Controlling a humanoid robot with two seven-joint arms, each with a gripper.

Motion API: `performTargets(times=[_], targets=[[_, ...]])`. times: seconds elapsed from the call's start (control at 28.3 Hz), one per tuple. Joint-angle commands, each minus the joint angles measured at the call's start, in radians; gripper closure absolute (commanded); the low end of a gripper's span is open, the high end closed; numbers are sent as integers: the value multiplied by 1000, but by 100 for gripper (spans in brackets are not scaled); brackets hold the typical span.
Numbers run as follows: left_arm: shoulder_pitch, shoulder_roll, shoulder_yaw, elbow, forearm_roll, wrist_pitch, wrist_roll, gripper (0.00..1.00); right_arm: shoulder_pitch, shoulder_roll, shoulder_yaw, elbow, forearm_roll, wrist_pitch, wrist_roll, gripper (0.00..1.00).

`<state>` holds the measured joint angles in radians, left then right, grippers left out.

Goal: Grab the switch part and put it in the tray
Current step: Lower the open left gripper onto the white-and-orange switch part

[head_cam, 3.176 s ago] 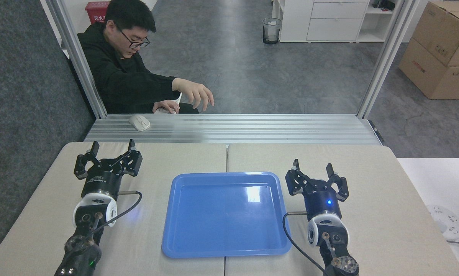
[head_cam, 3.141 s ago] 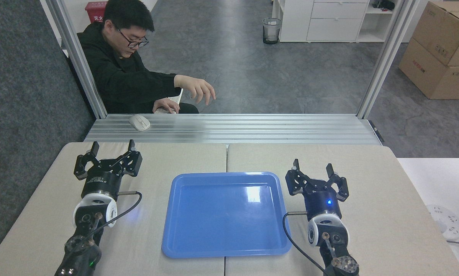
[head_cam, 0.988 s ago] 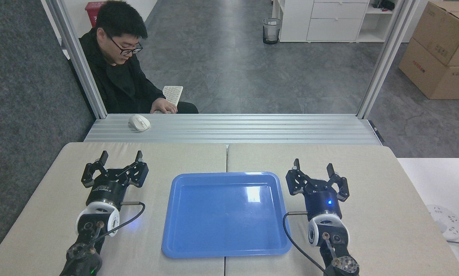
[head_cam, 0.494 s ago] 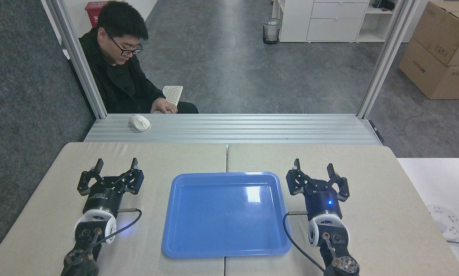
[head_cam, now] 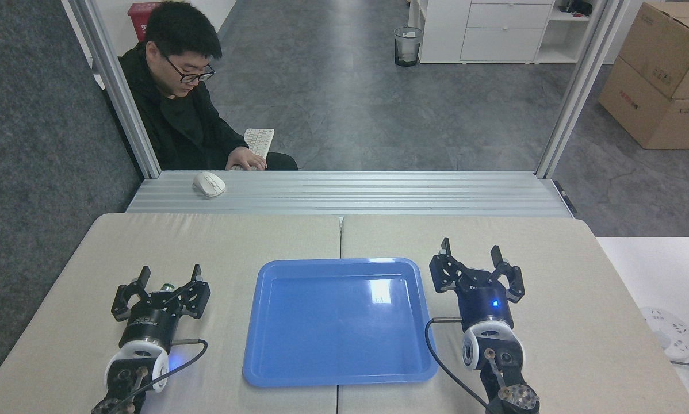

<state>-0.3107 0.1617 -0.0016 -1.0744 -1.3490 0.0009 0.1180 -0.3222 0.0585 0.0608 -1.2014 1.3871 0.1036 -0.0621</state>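
Left of the glossy blue plastic tray, the open left gripper is above the small green-tipped switch part, which an off-centre closure could topple.

Glossy blue tray, beige table, black grippers, dark green-tipped switch part
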Motion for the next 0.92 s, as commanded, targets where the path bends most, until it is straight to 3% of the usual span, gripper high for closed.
performTargets(times=[0.0, 0.88], targets=[[4, 24, 28, 119, -12, 2, 5, 0, 0, 0, -1, 0, 0, 1, 1, 0], [13, 29, 15, 191, -16, -4, 38, 1, 0, 0, 1, 0, 0, 1, 1, 0]])
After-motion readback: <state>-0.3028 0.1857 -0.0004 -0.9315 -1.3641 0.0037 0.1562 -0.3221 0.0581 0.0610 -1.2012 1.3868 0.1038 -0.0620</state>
